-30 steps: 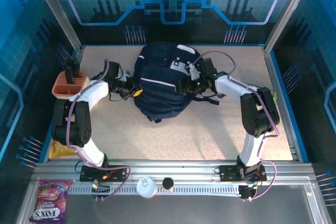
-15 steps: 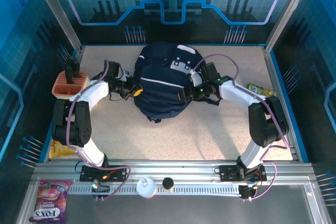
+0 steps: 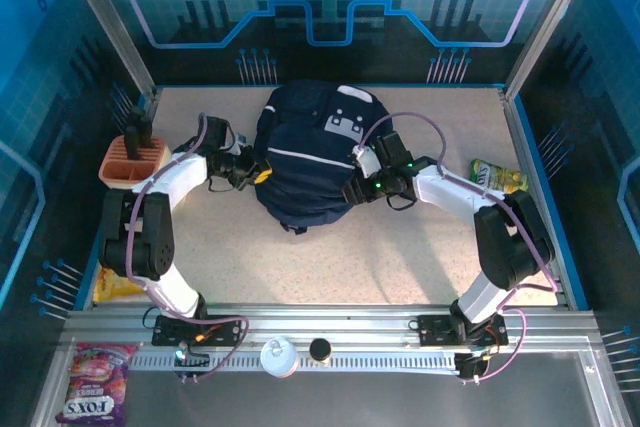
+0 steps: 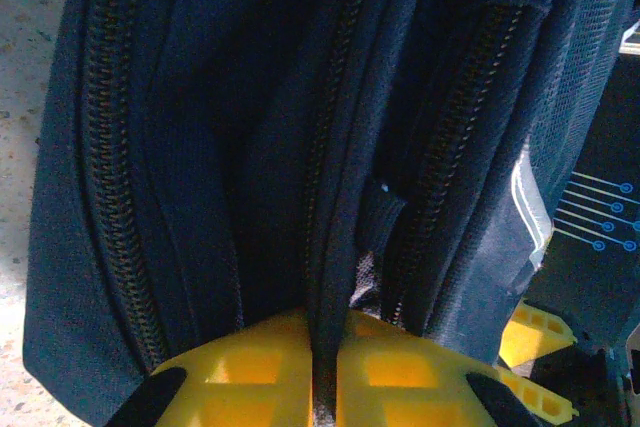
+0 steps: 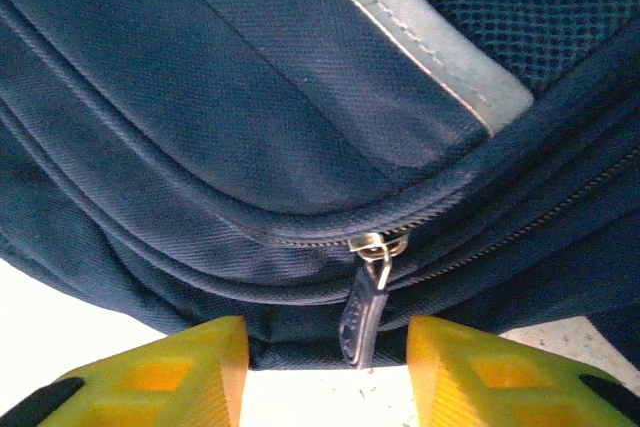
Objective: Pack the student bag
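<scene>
Brings right jaws down to the right flank of the student bag, mid bench; narrows them, half-open astride the zip pull, not yet gripping. Keeps left jaws pinched shut on bag fabric, seemingly a seam. Probably unzips next.

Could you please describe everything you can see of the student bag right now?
The student bag is a dark navy woven-fabric backpack with thin white stripes and a grey-white patch, lying flat at the far middle of the table. The left gripper pinches a fabric fold between zip tracks on its left side. At its right edge, the right gripper has open jaws either side of the dark zip pull.
</scene>
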Available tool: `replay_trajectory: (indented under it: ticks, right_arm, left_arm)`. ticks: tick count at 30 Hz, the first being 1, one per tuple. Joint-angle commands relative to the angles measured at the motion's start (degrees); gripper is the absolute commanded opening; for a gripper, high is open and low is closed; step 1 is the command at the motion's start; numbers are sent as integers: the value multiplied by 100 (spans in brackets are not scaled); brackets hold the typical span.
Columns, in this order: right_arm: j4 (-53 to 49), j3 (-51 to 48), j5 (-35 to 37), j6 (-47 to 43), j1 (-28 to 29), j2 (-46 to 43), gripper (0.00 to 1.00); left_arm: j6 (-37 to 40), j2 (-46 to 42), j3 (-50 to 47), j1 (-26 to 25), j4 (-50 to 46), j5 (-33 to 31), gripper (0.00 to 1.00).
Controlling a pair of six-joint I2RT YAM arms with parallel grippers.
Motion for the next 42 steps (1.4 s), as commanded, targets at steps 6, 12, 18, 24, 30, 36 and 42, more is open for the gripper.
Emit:
replay_trajectory:
  ticks: [6,12,18,24,30,36,42]
  right_arm:
    - [-265,334,518,-197,260,215,20]
    - [-517,304,991,-361,526,55,9]
    - [-637,468,911,-637,1016,67,9]
    - [-644,935,928,-495,1326,420,11]
    - [-440,626,1089,261,1072,-133,37]
    - [236,-232,494,1722,257,-1160,54]
    - [778,-736,-101,3051,-596,-1552,61]
  left_arm:
    - [-207,-116,21,3,248,112,13]
    - [-500,-272,-81,-16,487,141,13]
    - [-910,-291,-223,-148,844,119,13]
    - [-1101,-265,-266,-251,989,-23,14]
    - [-737,-604,-254,-251,153,-880,40]
    - [-529,-1263,-382,-452,-459,-1952,49]
    - [-110,-1543,-42,-1335,-943,-2863,56]
